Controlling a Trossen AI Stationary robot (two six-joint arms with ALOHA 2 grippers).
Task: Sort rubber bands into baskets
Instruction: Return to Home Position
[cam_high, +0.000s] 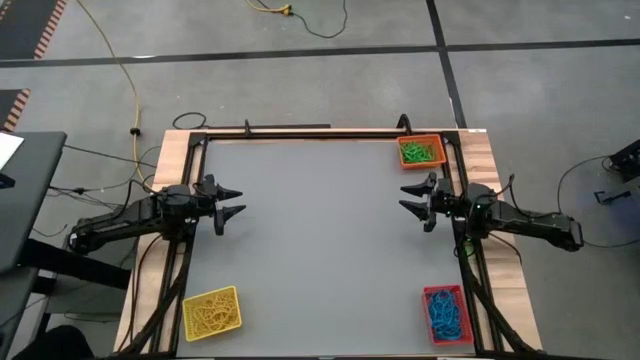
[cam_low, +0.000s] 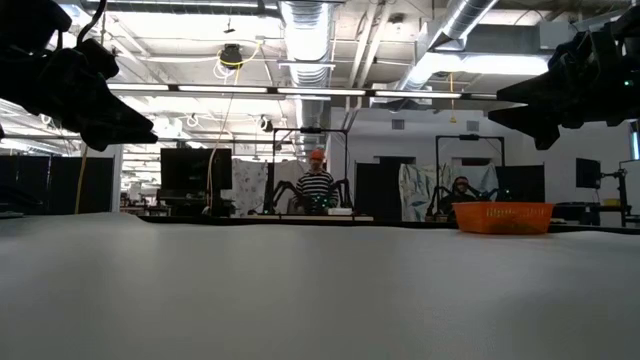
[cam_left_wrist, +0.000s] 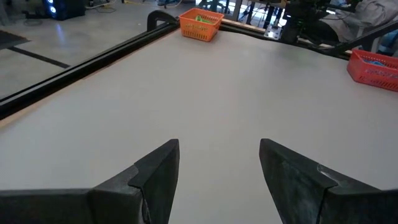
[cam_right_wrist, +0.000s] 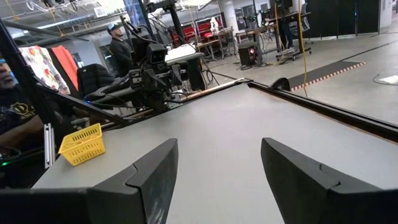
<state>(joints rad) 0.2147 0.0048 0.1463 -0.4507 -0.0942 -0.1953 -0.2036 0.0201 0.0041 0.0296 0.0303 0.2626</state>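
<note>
Setting: a robotics laboratory in an open industrial hall. Overhead, bare ventilation ducts (cam_low: 305, 30) and pipes (cam_low: 450, 30) run above rows of strip lights (cam_low: 240, 90). The floor (cam_high: 300, 90) is grey concrete, divided by dark lines (cam_high: 300, 52) and marked with hazard-striped tape (cam_high: 45, 30); a yellow cable (cam_high: 125, 70) trails across it. Beyond the table (cam_high: 310, 250), a person (cam_low: 316, 187) is at another dark arm rig (cam_low: 283, 192), near a large monitor (cam_low: 185, 172).
</note>
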